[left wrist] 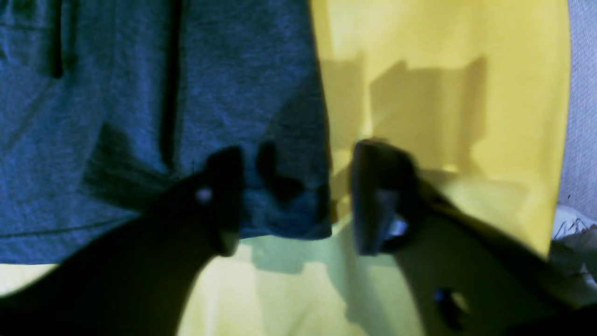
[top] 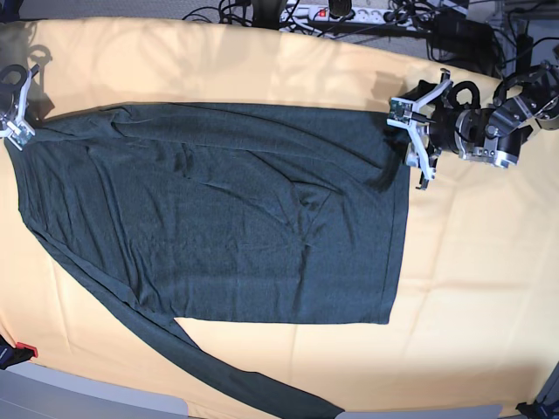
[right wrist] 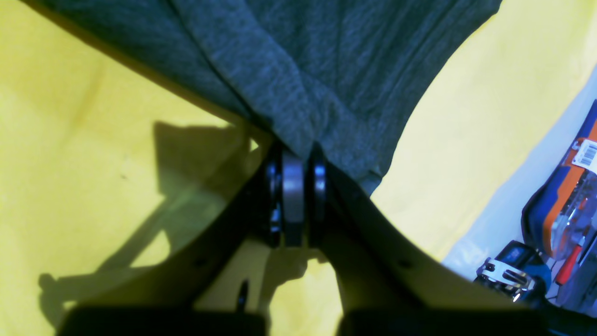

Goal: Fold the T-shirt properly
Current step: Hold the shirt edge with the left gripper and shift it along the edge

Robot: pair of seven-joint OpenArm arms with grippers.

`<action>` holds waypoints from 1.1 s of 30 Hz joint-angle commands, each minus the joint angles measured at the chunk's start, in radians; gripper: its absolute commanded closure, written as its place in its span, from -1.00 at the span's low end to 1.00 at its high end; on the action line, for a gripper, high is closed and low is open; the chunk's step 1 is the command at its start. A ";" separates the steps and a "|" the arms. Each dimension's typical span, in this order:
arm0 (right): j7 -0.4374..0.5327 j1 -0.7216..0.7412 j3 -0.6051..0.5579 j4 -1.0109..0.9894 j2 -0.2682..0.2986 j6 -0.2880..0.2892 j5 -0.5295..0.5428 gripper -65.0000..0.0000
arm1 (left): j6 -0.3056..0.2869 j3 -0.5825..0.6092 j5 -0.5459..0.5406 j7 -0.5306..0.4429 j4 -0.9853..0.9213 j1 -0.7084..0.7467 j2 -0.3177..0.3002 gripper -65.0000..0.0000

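Note:
The dark charcoal-green T-shirt (top: 253, 227) lies spread flat on the yellow-orange cloth (top: 472, 288), one long sleeve (top: 244, 384) trailing toward the front edge. My left gripper (top: 412, 144) is at the shirt's far right corner. In the left wrist view this gripper (left wrist: 298, 200) is open, straddling the hemmed corner (left wrist: 289, 210), one finger (left wrist: 224, 196) over the fabric and the other (left wrist: 378, 196) over the cloth. At the far left corner, my right gripper (top: 16, 129) is shut on a bunched fold of the T-shirt (right wrist: 308, 93), pinched between its fingers (right wrist: 297, 158).
Cables and a power strip (top: 349, 13) run along the table's back edge. Packaged tools (right wrist: 569, 200) lie off the cloth in the right wrist view. The grey table edge (top: 87, 397) shows at the front, with a small red item (top: 26, 351) at the front left.

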 commanded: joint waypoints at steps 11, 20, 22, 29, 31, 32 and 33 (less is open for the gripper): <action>0.006 0.003 0.011 0.007 0.023 -0.011 0.002 1.00 | 0.098 -0.004 0.043 0.045 0.014 -0.014 -0.013 1.00; -0.024 0.003 0.011 0.007 0.023 -0.012 0.002 1.00 | 0.098 -0.004 0.040 0.055 0.065 -0.023 -0.018 0.29; -0.038 0.003 0.011 0.007 0.023 -0.012 0.002 1.00 | 0.098 -0.004 0.040 0.058 0.065 -0.022 -0.018 -0.01; -0.038 0.003 0.011 0.007 0.023 -0.012 0.002 1.00 | 0.099 -0.004 0.041 0.058 0.060 -0.023 -0.018 0.10; -0.038 0.003 0.011 0.007 0.023 -0.012 0.002 1.00 | 0.122 -0.004 0.045 0.058 0.053 -0.026 -0.018 0.19; -0.038 0.003 0.011 0.007 0.023 -0.012 0.002 1.00 | 0.150 -0.004 0.045 0.058 0.052 -0.026 -0.018 0.19; -0.038 0.003 0.011 0.007 0.023 -0.012 0.002 1.00 | 0.180 -0.004 0.045 0.061 0.052 -0.026 -0.018 0.19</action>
